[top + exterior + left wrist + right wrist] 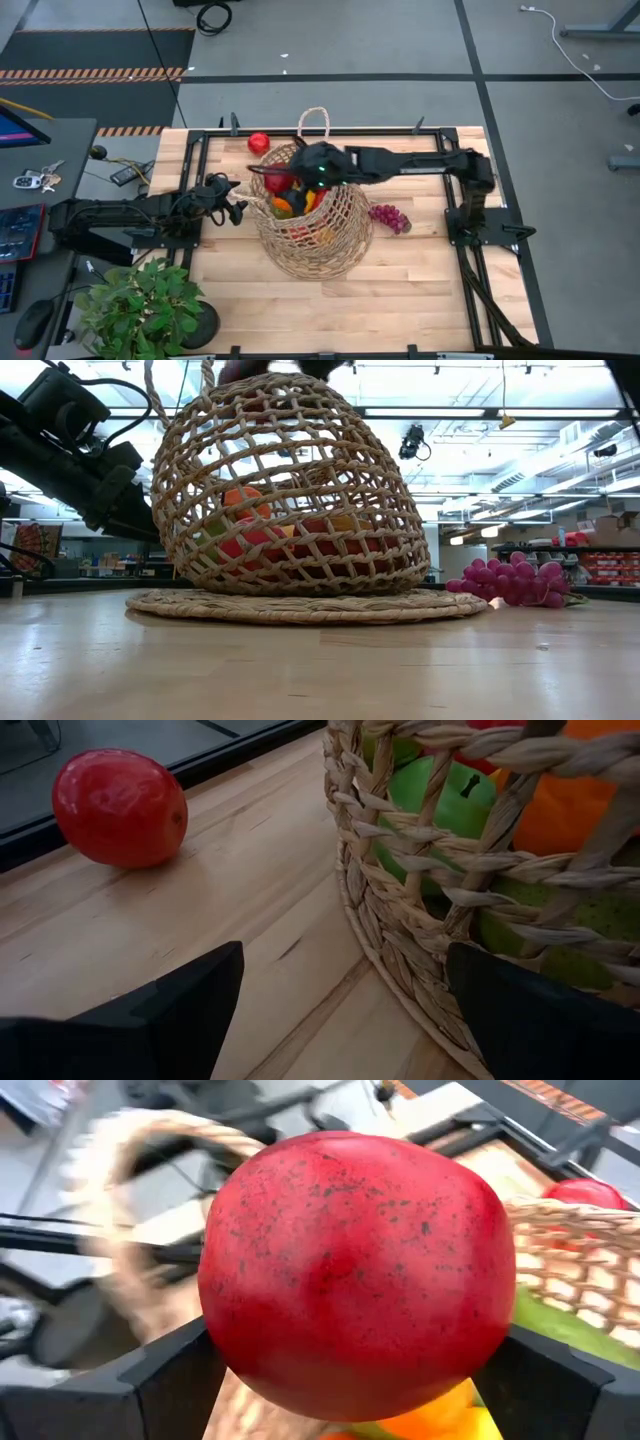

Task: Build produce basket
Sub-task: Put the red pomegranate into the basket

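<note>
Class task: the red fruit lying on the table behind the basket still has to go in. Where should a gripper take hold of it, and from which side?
Grip the red fruit across its widest middle, coming straight down from above. It is round and sits alone on bare table, clear of the basket, so fingers probably fit on either side.

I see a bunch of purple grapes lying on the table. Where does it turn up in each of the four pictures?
High view: purple grapes right of the basket, on the table.
Low view: grapes at right, beside the basket.
Left wrist view: not in it.
Right wrist view: not in it.
Shared landmark: the basket.
</note>
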`<action>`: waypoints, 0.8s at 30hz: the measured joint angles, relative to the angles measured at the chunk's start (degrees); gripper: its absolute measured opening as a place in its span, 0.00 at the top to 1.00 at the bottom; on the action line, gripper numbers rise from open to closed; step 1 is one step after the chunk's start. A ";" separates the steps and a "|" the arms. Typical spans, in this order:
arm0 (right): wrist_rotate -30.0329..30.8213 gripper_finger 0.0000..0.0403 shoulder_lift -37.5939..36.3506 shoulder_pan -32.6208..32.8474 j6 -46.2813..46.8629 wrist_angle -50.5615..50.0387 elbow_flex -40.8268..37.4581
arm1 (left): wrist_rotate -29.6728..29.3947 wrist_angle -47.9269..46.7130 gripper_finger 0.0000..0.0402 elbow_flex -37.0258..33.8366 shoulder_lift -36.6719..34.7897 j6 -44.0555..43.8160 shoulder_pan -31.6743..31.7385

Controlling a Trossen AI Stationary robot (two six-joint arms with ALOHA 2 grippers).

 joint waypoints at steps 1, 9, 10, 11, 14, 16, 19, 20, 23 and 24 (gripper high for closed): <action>-0.01 0.05 1.34 -0.71 -0.60 -1.09 1.36 | 0.01 0.00 0.11 0.00 0.01 -0.01 0.02; 0.88 0.05 16.66 -2.85 -5.91 -20.13 20.02 | 0.01 0.00 0.11 0.00 0.02 -0.01 0.02; 0.89 0.05 18.51 -3.07 -7.02 -22.82 22.54 | 0.00 0.00 0.11 0.00 0.01 0.00 0.00; 0.87 0.05 20.21 -3.42 -8.58 -25.08 24.77 | 0.00 0.00 0.11 0.00 0.00 0.00 0.02; 0.94 0.05 24.15 -4.53 -15.69 -28.90 30.00 | 0.00 0.00 0.11 0.00 0.00 0.00 0.00; 1.36 0.05 25.96 -5.40 -21.93 -29.90 31.36 | 0.00 0.01 0.11 0.00 0.02 -0.01 0.02; 3.03 0.05 28.15 -6.61 -26.06 -30.38 31.47 | 0.00 0.00 0.11 0.00 0.00 0.00 0.00; 3.13 0.05 28.73 -6.94 -25.31 -29.58 31.46 | 0.01 0.00 0.11 0.00 0.01 -0.01 0.01; 2.25 0.05 29.35 -7.61 -24.64 -29.40 31.62 | 0.00 0.00 0.11 0.00 0.01 -0.01 0.02; 1.70 0.05 29.49 -7.81 -25.23 -29.25 31.60 | 0.00 -0.02 0.11 0.00 0.02 0.00 0.02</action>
